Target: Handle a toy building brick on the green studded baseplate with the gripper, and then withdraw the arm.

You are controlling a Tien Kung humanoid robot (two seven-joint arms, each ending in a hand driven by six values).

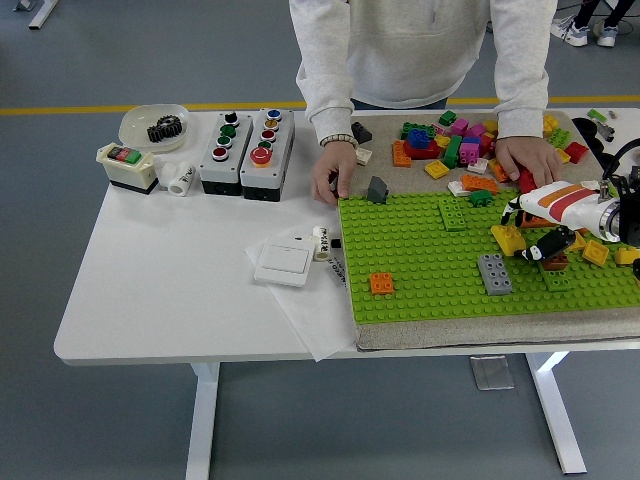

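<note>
- right robot hand (535,235) sits over the right side of the green baseplate (420,275), fingers curled down by a yellow brick (508,240); can't tell if it's actually gripping it
- grey brick (493,272) and orange brick (381,282) sit on the plate too
- person's hands: one (333,178) at the plate's far-left corner, the other (528,158) on the loose brick pile (450,140)

A single head view looks forward and down from high on the robot's side. The white surface (160,290) fills the middle, its near edge low in the frame, floor beyond. A person (420,50) stands at the far side.
</note>
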